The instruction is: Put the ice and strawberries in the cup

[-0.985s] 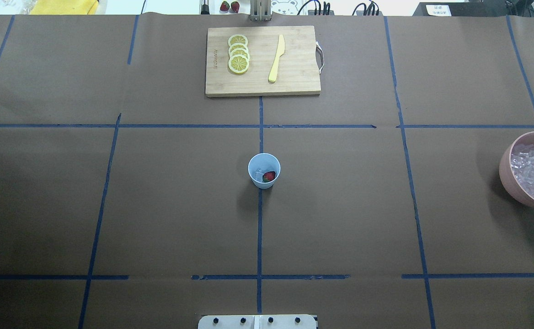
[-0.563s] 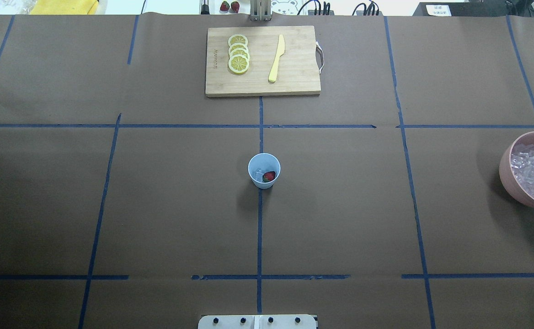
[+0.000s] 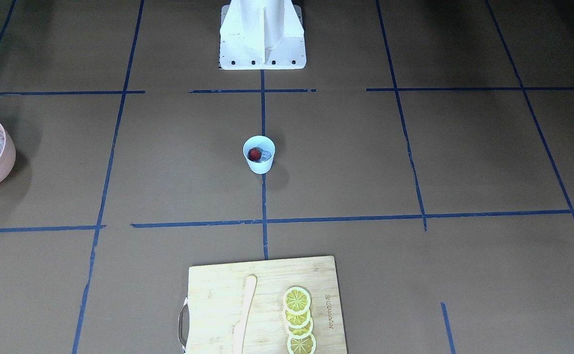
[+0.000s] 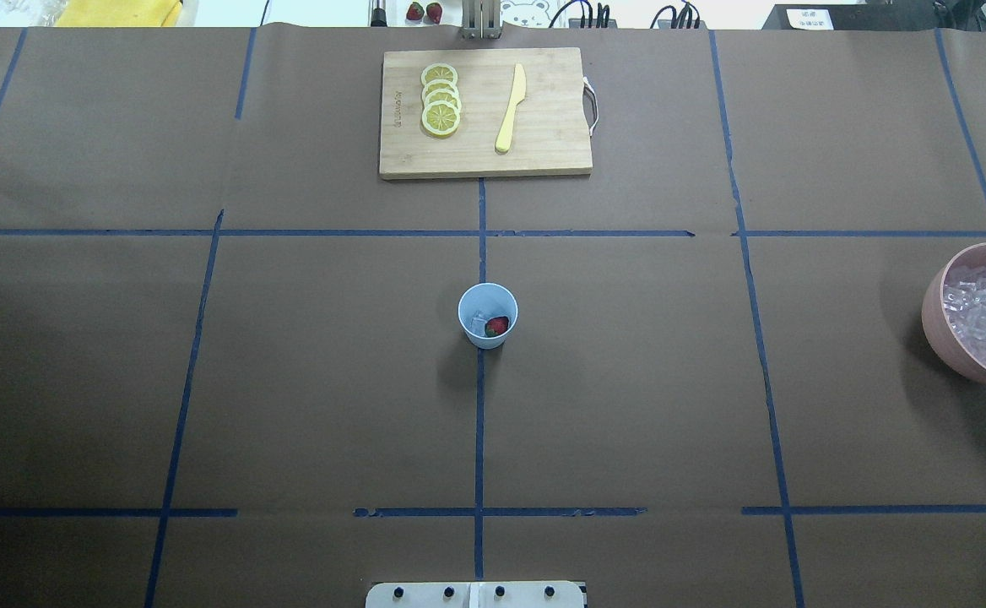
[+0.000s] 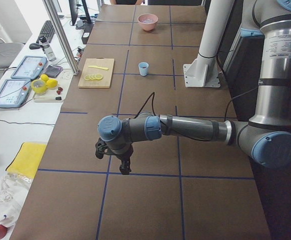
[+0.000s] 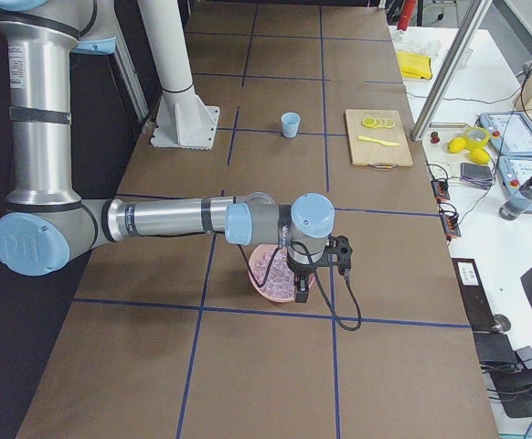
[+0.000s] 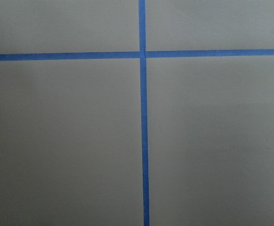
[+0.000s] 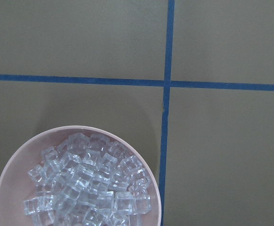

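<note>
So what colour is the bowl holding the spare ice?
Pink: the bowl shows best in the right wrist-mounted view, filled with clear ice cubes.

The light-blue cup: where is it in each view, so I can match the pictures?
Front-facing: cup at centre, cutting board below it.
Overhead: cup at centre, board above it.
Exterior left: cup upper middle, board to its left.
Exterior right: cup upper middle, board to its right.
Left wrist: not in it.
Right wrist: not in it.
Shared landmark: the cutting board.
</note>
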{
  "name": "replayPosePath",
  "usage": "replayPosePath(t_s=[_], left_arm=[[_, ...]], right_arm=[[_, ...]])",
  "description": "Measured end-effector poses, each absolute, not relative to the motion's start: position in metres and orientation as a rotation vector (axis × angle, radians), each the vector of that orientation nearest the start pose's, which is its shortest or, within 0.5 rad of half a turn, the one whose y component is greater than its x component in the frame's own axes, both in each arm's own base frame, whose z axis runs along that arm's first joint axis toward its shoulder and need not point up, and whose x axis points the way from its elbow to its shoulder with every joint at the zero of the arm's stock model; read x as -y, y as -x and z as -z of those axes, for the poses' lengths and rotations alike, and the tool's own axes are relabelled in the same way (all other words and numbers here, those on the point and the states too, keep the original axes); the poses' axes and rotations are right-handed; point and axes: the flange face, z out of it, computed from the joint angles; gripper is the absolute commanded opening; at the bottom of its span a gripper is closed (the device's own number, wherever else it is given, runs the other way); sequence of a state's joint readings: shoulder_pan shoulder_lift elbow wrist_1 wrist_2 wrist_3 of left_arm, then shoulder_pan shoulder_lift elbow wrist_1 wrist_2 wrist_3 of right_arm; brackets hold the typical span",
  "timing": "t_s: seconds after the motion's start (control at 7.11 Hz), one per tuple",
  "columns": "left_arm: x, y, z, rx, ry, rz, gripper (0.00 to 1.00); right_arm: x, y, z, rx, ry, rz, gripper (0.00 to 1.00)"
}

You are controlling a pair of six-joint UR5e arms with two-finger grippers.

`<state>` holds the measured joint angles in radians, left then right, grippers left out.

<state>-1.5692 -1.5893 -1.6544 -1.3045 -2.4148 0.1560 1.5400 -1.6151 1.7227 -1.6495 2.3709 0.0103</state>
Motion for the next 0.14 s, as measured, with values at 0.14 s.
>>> replayPosePath(t_s=[0.14], left_arm=[[0.4868, 0.0583, -0.6263, -0.849, 0.084, -0.081, 1.00]], right_arm=[[0.4753, -0.0474, -0.6093, 0.799, -0.015, 0.032, 1.00]])
